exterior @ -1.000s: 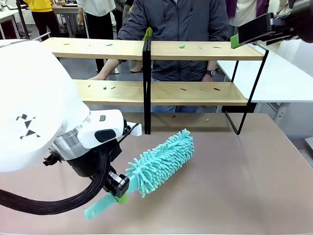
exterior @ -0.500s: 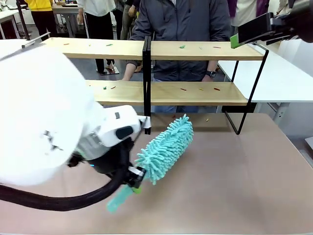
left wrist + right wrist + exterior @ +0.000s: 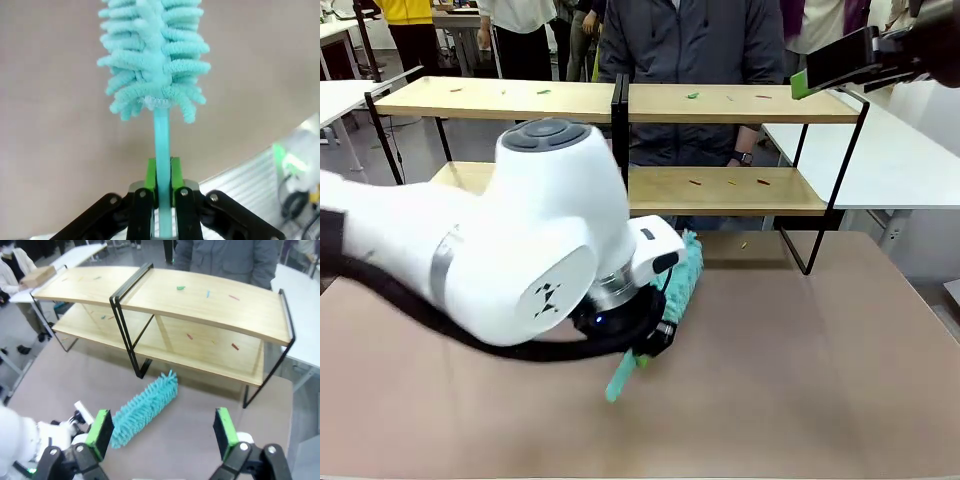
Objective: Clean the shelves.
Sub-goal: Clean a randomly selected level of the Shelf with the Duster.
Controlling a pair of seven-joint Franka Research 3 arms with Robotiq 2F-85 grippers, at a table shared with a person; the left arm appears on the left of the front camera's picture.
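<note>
The left arm (image 3: 520, 250) reaches across the beige worktop (image 3: 820, 350), and the left tool (image 3: 162, 175) has its green pads (image 3: 150, 174) pressed together on the thin handle of a turquoise fluffy duster (image 3: 152, 60). The duster's head lies low over the worktop, pointing toward the shelves (image 3: 740, 190). The shelves stand along the far side of the worktop, two long wooden boards in a black frame with a central post. Small coloured scraps (image 3: 693, 96) dot both boards. A person (image 3: 690, 40) stands just behind them. Further right, the right tool (image 3: 162, 432) hangs high, its fingers spread wide and holding nothing.
</note>
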